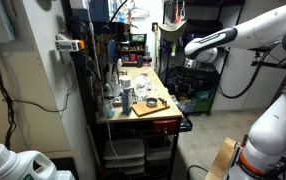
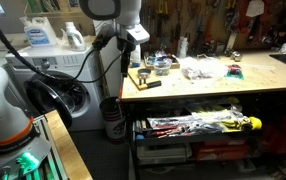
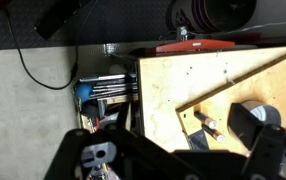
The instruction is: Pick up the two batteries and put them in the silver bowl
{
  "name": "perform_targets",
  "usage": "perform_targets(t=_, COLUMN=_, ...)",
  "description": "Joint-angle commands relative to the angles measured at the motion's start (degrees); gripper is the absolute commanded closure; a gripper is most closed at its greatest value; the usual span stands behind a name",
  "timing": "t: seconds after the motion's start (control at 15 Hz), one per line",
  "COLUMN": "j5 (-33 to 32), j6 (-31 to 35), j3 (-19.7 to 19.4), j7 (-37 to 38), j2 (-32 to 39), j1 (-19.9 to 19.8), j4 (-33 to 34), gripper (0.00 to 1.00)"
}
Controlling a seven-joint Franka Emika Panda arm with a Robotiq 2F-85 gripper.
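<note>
Two batteries (image 3: pixel 208 124) stand side by side on a wooden board (image 3: pixel 233 85) at the end of the workbench, seen in the wrist view. A silver bowl (image 3: pixel 275 113) sits on the board just to their right, partly hidden by a dark finger. My gripper (image 3: pixel 223 132) hangs well above the board with its fingers apart and nothing between them. It also shows in both exterior views (image 1: pixel 190 50) (image 2: pixel 135 38), raised over the bench end. The batteries show small and dark in the exterior views.
The plywood workbench (image 2: pixel 213 90) carries tools and clutter further along its top (image 2: pixel 198 68). Drawers with tools sit under it (image 2: pixel 198 125). A washing machine (image 2: pixel 78 100) stands beside the bench end. A cable lies on the floor (image 3: pixel 33 65).
</note>
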Motion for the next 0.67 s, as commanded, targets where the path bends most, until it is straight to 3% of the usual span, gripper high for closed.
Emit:
perform_targets(t=0.0, j5=1.24, j6=-0.48, j3=-0.11, j7=1.05, j2=2.45, j1=-0.59, j4=2.08, gripper=0.0)
perform_targets(t=0.27, j5=2.68, j6=-1.26, j3=-0.77, j7=2.37, j2=7.65, j1=-0.99, j4=6.01, gripper=0.0)
perform_targets(t=0.6, j5=17.17, j6=-4.94, j3=-3.22, j7=1.36, j2=11.63, j1=-2.45, j4=7.0, gripper=0.0)
